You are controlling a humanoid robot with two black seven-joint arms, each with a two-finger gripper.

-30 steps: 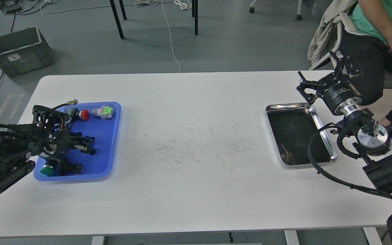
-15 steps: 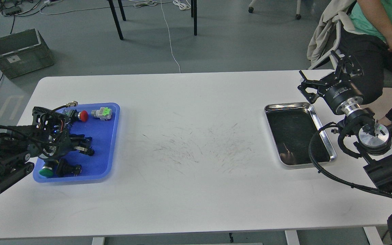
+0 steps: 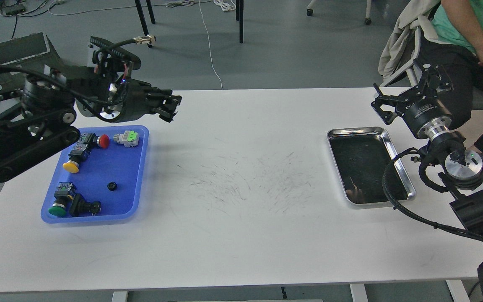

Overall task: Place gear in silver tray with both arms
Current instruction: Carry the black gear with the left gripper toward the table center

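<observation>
The gear (image 3: 111,186) is a small black ring lying on the blue tray (image 3: 136,167), near its middle. My left gripper (image 3: 171,108) is raised above the table, past the blue tray's far right corner and well away from the gear. Its dark fingers lie close together and I see nothing between them. The silver tray (image 3: 396,155) sits empty at the right side of the table. My right gripper (image 3: 401,90) hovers beyond the silver tray's far right corner with its fingers spread and empty.
The blue tray also holds a red button (image 3: 103,141), a yellow button (image 3: 71,167), a green button (image 3: 57,210), a grey-green connector (image 3: 126,138) and a black part (image 3: 84,206). A seated person (image 3: 472,37) is at the far right. A grey crate (image 3: 11,46) stands on the floor.
My left arm has lifted out of the blue tray and swung up and to the right. The gear and a yellow button it covered now show. The right arm has barely moved.
</observation>
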